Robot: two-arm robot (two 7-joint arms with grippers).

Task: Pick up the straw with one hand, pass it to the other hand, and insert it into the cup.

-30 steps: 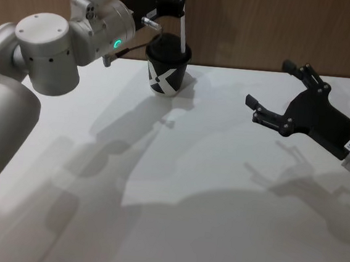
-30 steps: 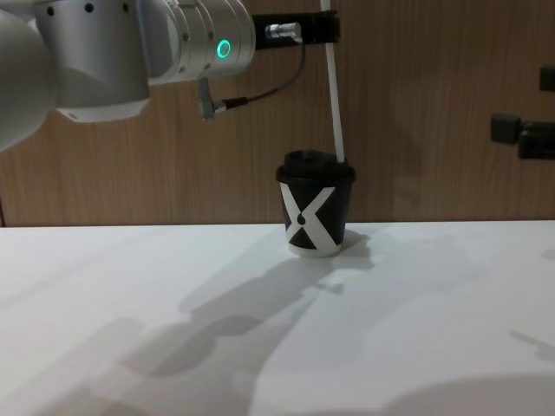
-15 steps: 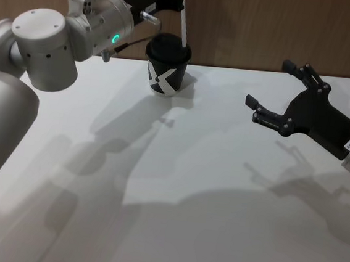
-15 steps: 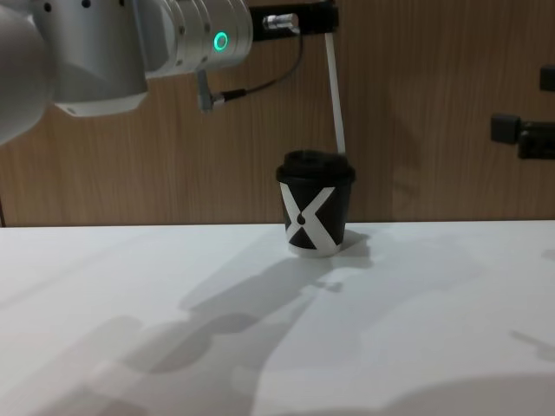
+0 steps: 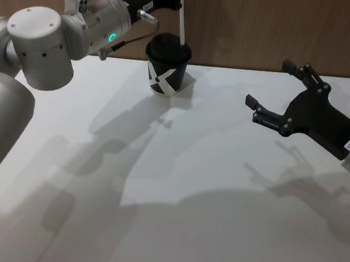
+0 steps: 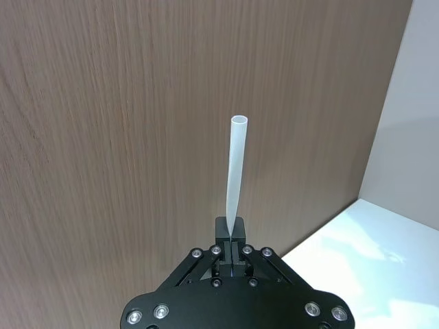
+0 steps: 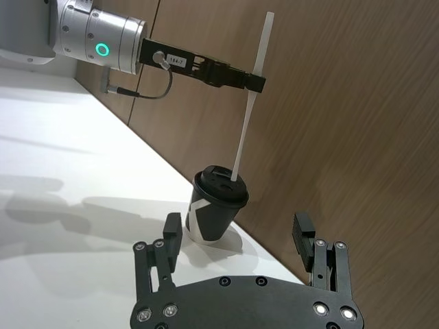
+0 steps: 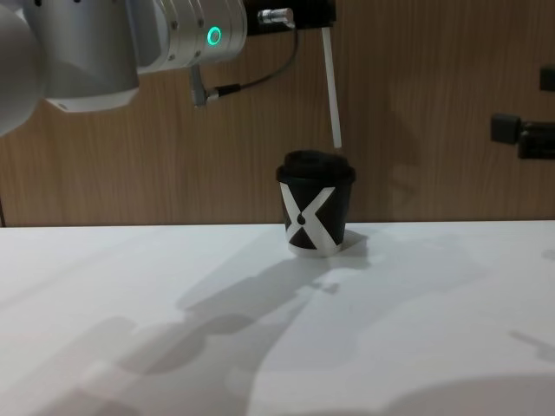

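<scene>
Step in hand, we judge: insertion. Left gripper [image 7: 255, 83], upper centre, fingers clamped on straw [image 8: 331, 87]; its lower tip hangs just above cup [image 8: 316, 206] lid on table [image 8: 416, 303]. Right gripper [image 5: 270, 94] idle, fingers spread. Next: we align tip with lid hole, lower.

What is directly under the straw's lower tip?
The black domed lid of the cup sits just below the tip of the straw, which the left gripper holds. The chest view shows a small gap; the lid's hole isn't discernible.
</scene>
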